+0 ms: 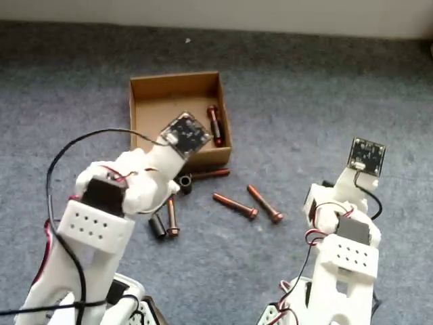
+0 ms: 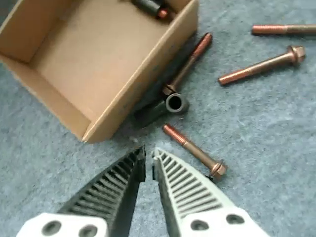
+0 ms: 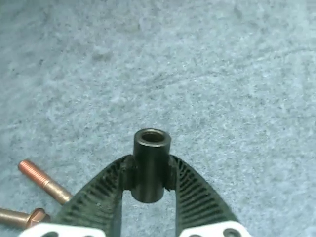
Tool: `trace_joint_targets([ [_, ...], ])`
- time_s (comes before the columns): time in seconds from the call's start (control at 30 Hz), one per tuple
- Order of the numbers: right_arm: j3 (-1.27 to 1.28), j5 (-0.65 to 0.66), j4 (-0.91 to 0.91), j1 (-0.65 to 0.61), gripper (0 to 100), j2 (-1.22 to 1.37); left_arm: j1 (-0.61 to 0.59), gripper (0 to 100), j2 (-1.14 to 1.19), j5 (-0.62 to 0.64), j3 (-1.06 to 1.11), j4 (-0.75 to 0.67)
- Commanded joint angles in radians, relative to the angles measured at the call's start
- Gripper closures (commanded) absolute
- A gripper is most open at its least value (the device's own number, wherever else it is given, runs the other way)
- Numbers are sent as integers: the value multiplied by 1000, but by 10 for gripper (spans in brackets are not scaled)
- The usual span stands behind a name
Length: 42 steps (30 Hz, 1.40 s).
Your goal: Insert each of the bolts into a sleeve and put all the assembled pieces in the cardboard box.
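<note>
The right fingers (image 3: 197, 197) pinch a black sleeve (image 3: 150, 165), its long axis in line with them and its open bore past their tips, while the left fingers (image 2: 185, 190), nearly pressed together and empty, hover with the nearest bolt (image 2: 193, 150) just beyond their tips, lying slantwise, head toward the pale finger.

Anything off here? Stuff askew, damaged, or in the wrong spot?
Nothing damaged or spilled. One oddity: a bolt lies outside the cardboard box, close along its wall, with an empty sleeve at its head, unassembled.
</note>
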Motion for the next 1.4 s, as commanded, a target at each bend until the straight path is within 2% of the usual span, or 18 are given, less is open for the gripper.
trace_joint_targets([
  [0.0, -10, -11, -21, 31, 992, -25, 108, 842, 166, -51, -114, 0],
  [0.1, -5, -12, -53, 39, 992, -25, 176, 796, 298, -110, -174, -2],
  [0.27, -4, -71, -76, 81, 992, -25, 257, 796, 504, -239, -265, -72],
  [0.43, -4, -74, -81, 97, 992, -27, 328, 796, 694, -292, -337, -169],
  [0.77, 38, -74, -140, 96, 992, -33, 361, 796, 1023, -311, -565, -167],
  [1.07, 35, -74, -140, 104, 992, -33, 369, 797, 1112, -311, -621, -166],
  [1.37, 30, -74, -140, 125, 992, -33, 443, 797, 1116, -307, -611, -167],
])
